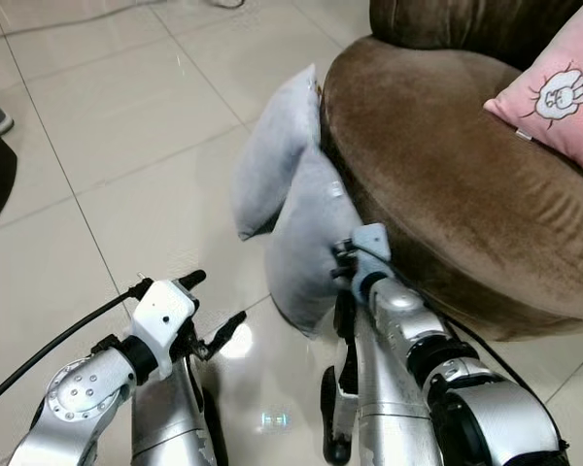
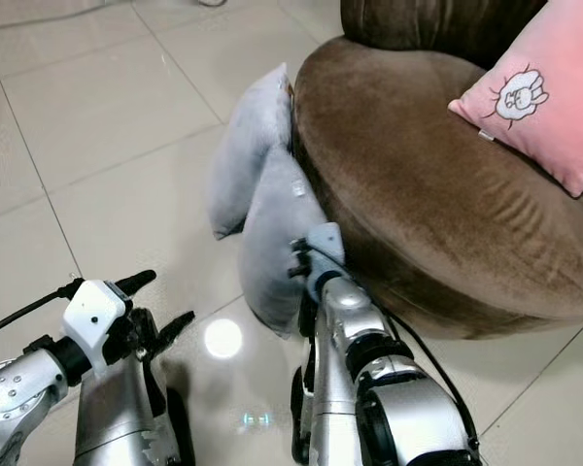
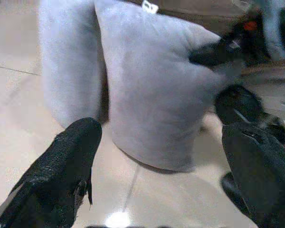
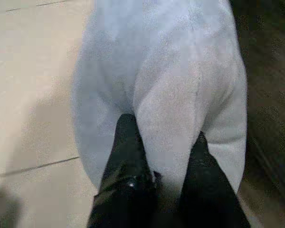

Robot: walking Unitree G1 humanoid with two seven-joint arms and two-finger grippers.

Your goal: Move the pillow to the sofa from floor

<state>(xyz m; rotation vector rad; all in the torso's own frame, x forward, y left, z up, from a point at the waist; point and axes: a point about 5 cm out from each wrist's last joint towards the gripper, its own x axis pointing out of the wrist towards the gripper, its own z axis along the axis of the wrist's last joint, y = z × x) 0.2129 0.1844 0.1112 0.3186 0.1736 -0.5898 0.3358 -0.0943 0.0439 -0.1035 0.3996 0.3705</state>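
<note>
Leaning against the rounded front of a brown sofa [image 1: 447, 184], two grey pillows [image 1: 306, 243] stood side by side on the pale tiled floor [image 1: 126, 146]. The right gripper [image 4: 164, 166] was clenched on the pillow nearer the robot, its two black fingers [image 4: 128, 156] pinching a fold of the grey fabric low down, just beside the sofa's base. The left gripper [image 3: 161, 161] hovered a little above the floor, near the pillows but apart from them, its fingers [image 3: 69, 156] spread wide and released. A pink cushion [image 1: 554, 97] printed with a white rabbit lay on the sofa seat, well apart from the pillows.
</note>
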